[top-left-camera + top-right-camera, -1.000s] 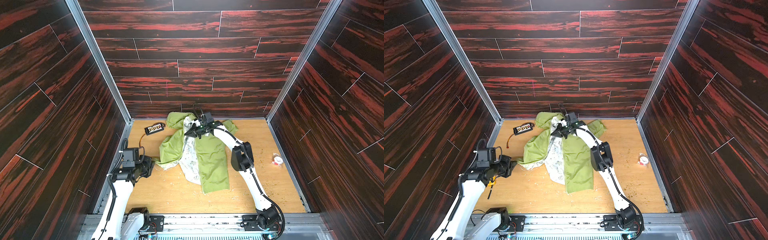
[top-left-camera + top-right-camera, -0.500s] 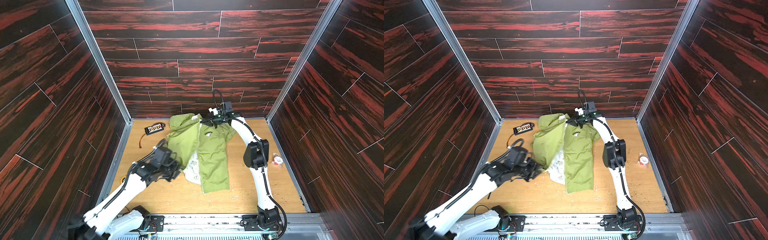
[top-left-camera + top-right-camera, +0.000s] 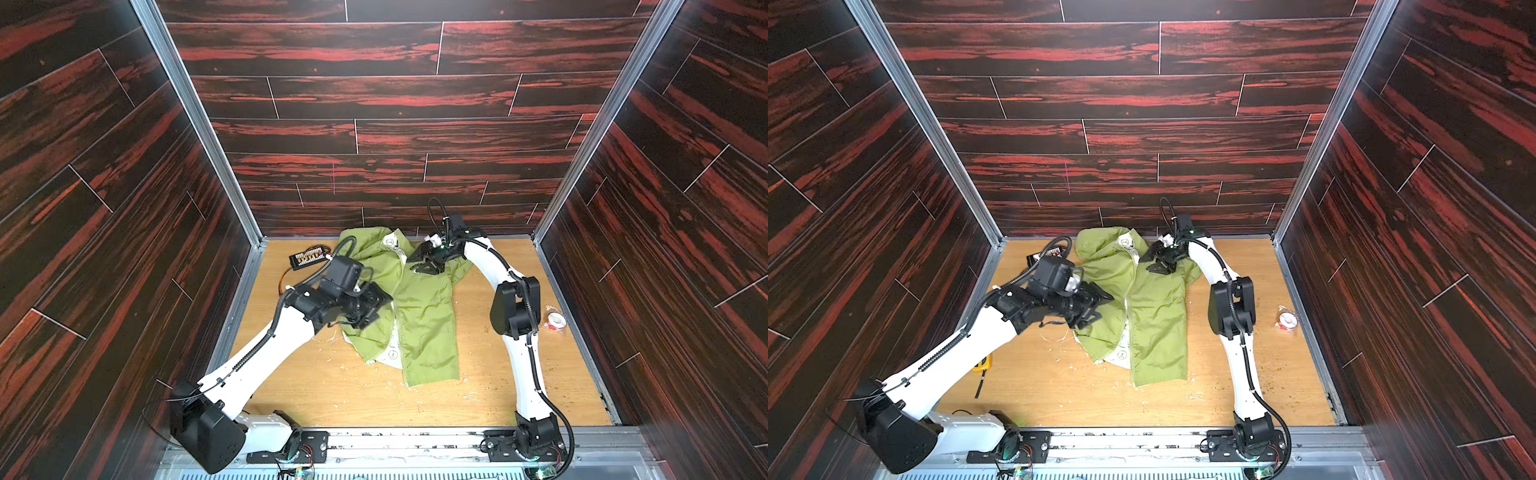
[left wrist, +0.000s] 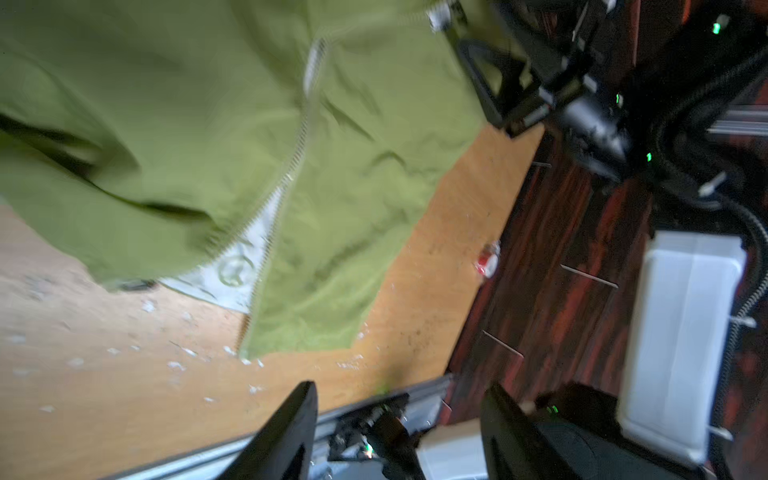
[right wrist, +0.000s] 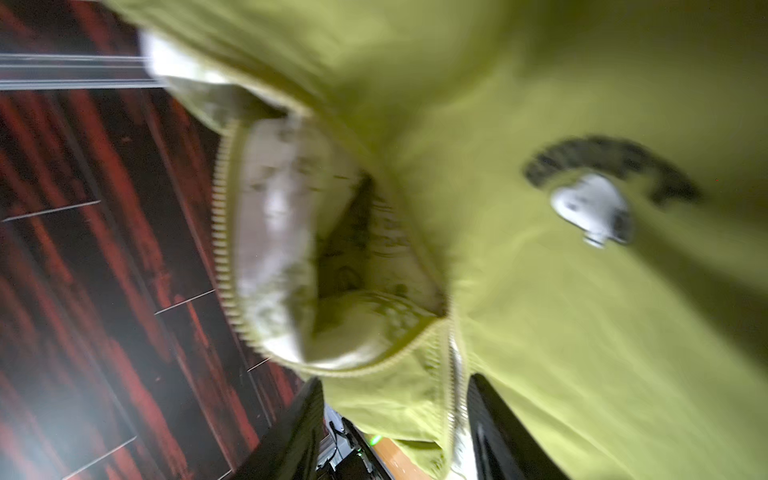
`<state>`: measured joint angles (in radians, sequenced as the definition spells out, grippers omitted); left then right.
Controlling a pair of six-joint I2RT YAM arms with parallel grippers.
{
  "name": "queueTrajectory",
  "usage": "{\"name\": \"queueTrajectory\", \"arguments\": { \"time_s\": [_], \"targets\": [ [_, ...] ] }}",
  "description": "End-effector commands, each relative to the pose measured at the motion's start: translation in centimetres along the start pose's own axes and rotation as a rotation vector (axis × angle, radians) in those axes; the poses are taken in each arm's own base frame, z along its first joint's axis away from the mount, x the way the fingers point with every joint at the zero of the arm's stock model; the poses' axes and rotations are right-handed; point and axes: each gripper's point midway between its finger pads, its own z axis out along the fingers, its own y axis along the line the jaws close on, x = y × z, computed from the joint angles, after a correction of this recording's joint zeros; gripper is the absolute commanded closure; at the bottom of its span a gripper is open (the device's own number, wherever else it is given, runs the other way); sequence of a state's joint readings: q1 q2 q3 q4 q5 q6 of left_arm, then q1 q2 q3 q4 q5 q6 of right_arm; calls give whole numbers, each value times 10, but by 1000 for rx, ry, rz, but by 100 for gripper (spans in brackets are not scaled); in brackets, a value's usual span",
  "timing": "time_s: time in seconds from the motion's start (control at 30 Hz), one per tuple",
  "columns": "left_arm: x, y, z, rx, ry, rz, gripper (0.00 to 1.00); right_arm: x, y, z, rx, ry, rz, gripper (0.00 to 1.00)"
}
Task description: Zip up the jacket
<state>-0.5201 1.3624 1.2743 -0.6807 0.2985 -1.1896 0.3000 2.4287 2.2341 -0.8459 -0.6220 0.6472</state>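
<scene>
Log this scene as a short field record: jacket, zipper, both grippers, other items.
jacket: lime-green, lying on the wooden table, fronts folded together
zipper: edges together mid-front, parted at the hem with white lining showing; whether the teeth are meshed is unclear
left gripper: open, nothing between the fingers
right gripper: jaws apart, nothing between them, near the collar
other items: small white-and-red roll at right; dark connector board at far left
</scene>
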Motion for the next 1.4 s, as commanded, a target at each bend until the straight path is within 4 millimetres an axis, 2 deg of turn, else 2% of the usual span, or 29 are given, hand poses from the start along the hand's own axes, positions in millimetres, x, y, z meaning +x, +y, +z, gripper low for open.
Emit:
{"name": "queueTrajectory", "arguments": {
  "time_s": [0.0,0.07,0.2,0.27,0.43,0.5,0.53,0.6,0.67,0.77,0.83,0.97,1.23,1.37],
  "targets": [
    [-31,35,5,-204,-62,167,34,17,22,-53,46,-83,-55,43],
    [-46,44,15,-281,-68,223,32,30,20,-61,38,-95,-53,44],
    [-73,62,43,-362,-31,241,29,71,10,-66,2,-82,-9,46],
    [-85,73,58,-397,-5,242,29,96,5,-59,-8,-48,6,46],
    [-110,99,97,-444,61,218,28,167,1,-24,16,92,-24,43],
    [-117,104,111,-437,86,210,31,192,0,-5,17,158,-31,43],
    [-120,105,117,-430,92,208,35,201,0,4,23,183,-34,43],
    [-125,108,126,-417,101,192,52,215,1,21,30,229,-56,44],
    [-128,110,130,-403,107,176,66,219,-4,32,50,248,-55,45],
    [-129,110,135,-374,118,156,78,223,-6,49,33,276,-41,45],
    [-128,111,137,-366,131,145,83,230,-7,61,33,303,-36,46],
    [-125,114,138,-343,140,119,85,237,-12,82,70,324,-30,46],
    [-118,117,134,-319,154,94,85,238,-8,119,80,336,-16,47],
    [-117,120,133,-309,156,81,85,239,-24,132,131,330,23,53]
  ]
}}
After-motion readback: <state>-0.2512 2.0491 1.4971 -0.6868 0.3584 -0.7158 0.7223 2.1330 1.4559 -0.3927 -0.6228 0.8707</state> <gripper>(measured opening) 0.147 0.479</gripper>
